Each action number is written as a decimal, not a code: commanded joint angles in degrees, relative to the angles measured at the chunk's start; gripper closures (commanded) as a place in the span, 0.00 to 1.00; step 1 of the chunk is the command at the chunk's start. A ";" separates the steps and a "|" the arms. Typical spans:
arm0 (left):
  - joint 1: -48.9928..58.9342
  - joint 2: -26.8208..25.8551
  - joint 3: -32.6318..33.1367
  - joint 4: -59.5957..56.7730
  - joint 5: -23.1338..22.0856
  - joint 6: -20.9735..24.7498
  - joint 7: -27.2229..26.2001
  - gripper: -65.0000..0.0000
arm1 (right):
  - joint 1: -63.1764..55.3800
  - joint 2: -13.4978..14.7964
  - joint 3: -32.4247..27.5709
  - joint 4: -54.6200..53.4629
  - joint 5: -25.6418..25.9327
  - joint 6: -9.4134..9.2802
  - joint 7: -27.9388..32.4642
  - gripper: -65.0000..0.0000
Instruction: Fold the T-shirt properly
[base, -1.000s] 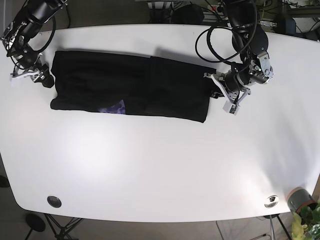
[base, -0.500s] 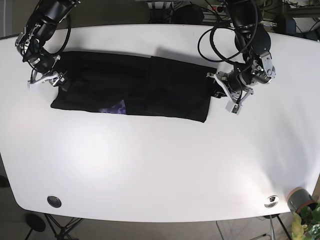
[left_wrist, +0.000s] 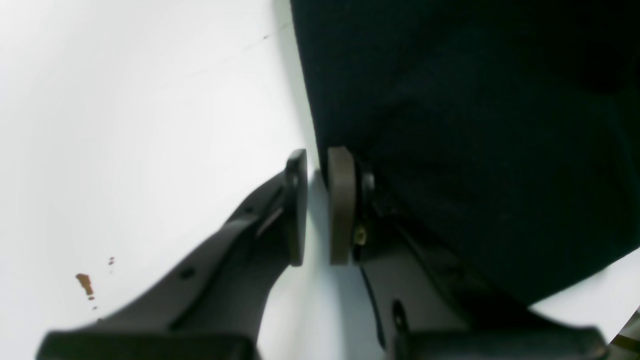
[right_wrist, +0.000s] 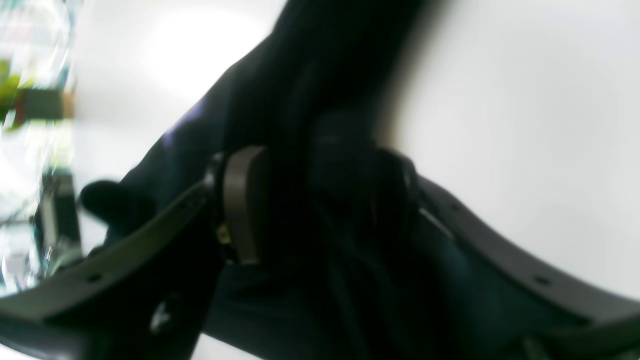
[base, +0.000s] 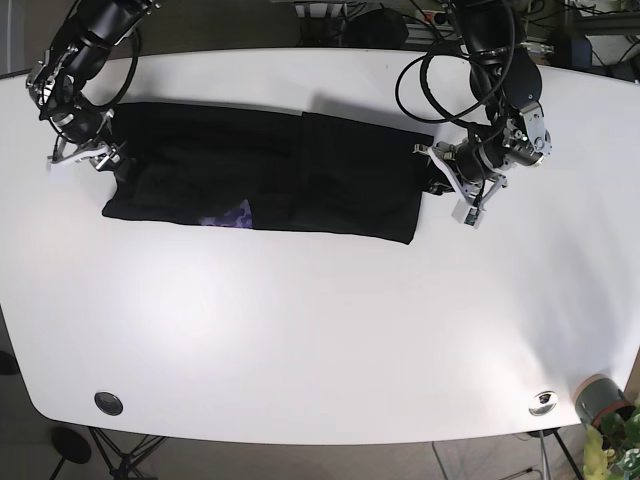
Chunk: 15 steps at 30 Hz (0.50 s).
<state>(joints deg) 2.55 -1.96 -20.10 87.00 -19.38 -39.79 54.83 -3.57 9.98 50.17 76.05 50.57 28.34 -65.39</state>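
Shirt (base: 262, 180) lies as a long black band across the upper table (base: 300, 340); we only get its full extent from base view. Left gripper (left_wrist: 316, 207) sits at the shirt's edge: the wrist view shows a narrow gap between the pads, bare table visible through it, no cloth caught, one finger (left_wrist: 341, 205) over the fabric. Base view can't resolve that. Right gripper (right_wrist: 305, 200): wrist view is blurred and dark, but we see black cloth bunched between the pads, though it's open, not clamped on the shirt. One pad (right_wrist: 240, 202) shows; the other is lost in black.
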 joint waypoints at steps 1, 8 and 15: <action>-0.48 -0.29 0.01 0.69 -0.36 -0.21 -0.01 0.91 | 0.72 2.46 -0.11 0.92 1.35 1.51 0.46 0.45; -0.74 -0.29 0.10 0.60 -0.36 -0.21 -0.01 0.91 | 0.36 4.66 -0.19 -1.63 8.38 3.44 -0.33 0.11; -0.92 -0.29 0.19 0.60 -0.36 -0.21 -0.01 0.91 | 0.63 4.22 -0.28 -4.97 11.28 3.53 -1.74 0.16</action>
<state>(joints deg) 2.35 -1.93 -19.97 86.96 -19.33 -39.79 54.87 -3.62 13.47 49.82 70.32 61.54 31.57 -67.33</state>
